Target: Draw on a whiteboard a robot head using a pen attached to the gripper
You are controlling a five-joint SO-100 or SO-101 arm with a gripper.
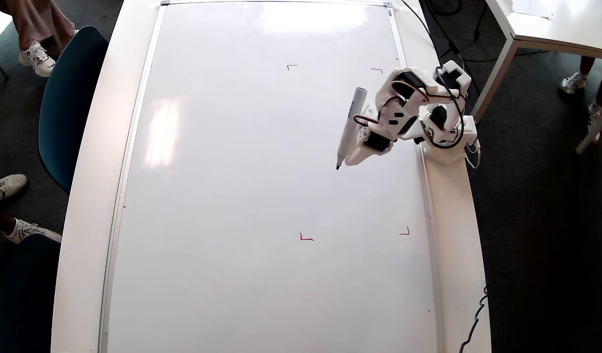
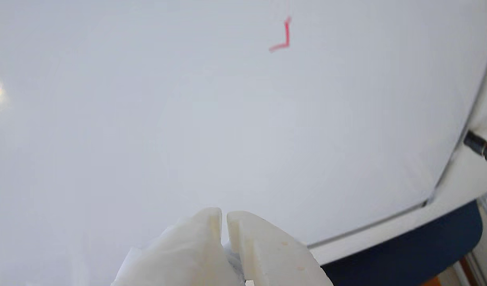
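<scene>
The whiteboard [image 1: 261, 196] lies flat and fills most of the overhead view, with red corner marks [image 1: 305, 238] on its right half. No dark outline of a robot head shows on it. The white arm stands at the board's right edge. Its gripper [image 1: 351, 161] points down-left over the board. The pen [image 1: 350, 125] lies along the gripper's left side, blue cap up, dark tip [image 1: 338, 167] over the board; contact cannot be told. In the wrist view the gripper [image 2: 224, 216] has its jaws together with nothing between them, above bare whiteboard [image 2: 187, 119]. The pen is out of that view.
The board rests on a white table [image 1: 458, 235]. Blue chairs [image 1: 65, 103] and people's feet [image 1: 36, 59] are on the left. A smaller white table [image 1: 551, 29] stands at the top right. Black cables [image 1: 475, 321] run by the arm's base and the table's right edge.
</scene>
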